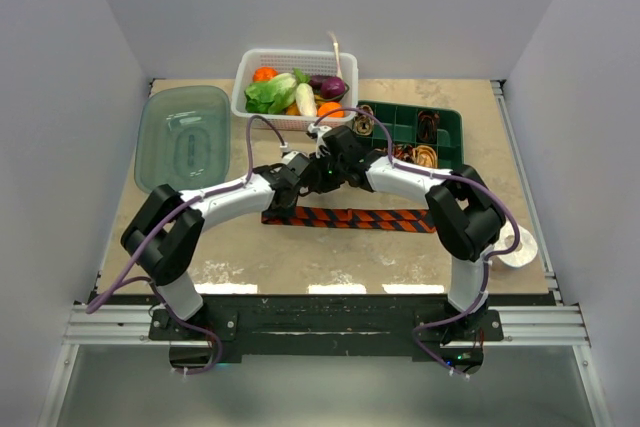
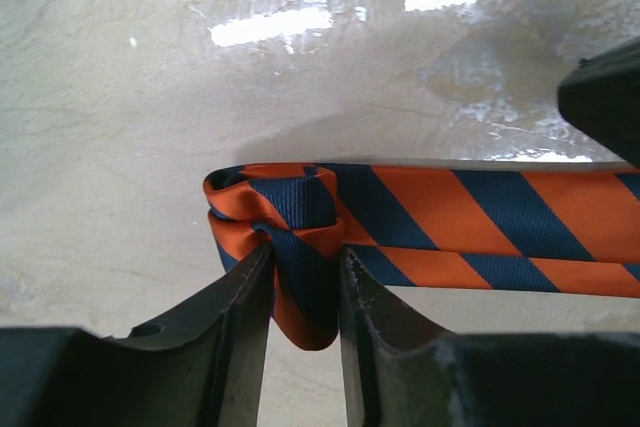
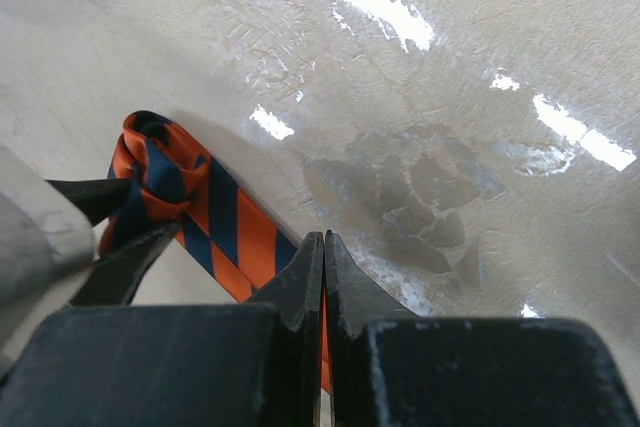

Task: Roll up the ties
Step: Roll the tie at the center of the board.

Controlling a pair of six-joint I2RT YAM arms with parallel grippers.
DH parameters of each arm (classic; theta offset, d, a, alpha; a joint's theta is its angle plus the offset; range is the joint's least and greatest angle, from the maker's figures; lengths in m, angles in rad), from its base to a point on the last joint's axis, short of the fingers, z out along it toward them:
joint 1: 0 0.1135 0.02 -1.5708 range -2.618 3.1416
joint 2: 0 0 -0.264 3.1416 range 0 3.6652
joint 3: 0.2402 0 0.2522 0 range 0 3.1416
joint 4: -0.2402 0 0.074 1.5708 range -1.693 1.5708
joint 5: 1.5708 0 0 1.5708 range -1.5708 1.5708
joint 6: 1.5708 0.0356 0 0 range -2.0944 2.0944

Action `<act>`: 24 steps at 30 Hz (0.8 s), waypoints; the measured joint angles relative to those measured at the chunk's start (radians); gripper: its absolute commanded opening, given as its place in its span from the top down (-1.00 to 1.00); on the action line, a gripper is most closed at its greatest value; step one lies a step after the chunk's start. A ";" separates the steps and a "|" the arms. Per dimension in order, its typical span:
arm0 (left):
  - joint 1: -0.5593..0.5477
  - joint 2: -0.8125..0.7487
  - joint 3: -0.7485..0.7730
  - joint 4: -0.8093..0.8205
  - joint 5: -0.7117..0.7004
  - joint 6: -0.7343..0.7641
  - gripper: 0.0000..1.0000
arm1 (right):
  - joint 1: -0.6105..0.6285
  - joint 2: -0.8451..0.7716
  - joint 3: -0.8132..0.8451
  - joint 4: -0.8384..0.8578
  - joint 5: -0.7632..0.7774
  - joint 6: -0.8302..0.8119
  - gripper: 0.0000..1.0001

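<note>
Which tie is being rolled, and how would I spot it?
Find the green divided tray at the far right. In front of it lies the striped tie, stretched out. Unlike the brown coiled ties in that tray, it is orange and dark blue.

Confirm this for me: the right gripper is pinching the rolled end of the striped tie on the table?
No, it is the left gripper that is pinching the rolled end of the striped tie on the table; the left wrist view shows it.

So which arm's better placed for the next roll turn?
Left, probably. The left claw has the coiled end of the striped tie between its fingers; the right claw is shut farther along the flat length, better for pinning it.
</note>
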 measured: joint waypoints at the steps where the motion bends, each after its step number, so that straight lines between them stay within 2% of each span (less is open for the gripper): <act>1: 0.000 0.000 -0.002 0.006 0.012 0.000 0.20 | 0.000 0.000 0.000 0.000 -0.003 0.000 1.00; 14: 0.003 -0.026 -0.039 0.077 0.128 -0.002 -0.20 | -0.004 0.000 0.000 0.002 -0.043 -0.002 1.00; 19: 0.006 -0.091 -0.065 0.080 0.151 -0.008 -0.26 | -0.005 0.000 0.000 0.022 -0.084 -0.003 1.00; 24: 0.035 -0.218 -0.095 0.137 0.199 -0.008 -0.29 | 0.005 0.000 0.000 0.031 -0.115 -0.003 1.00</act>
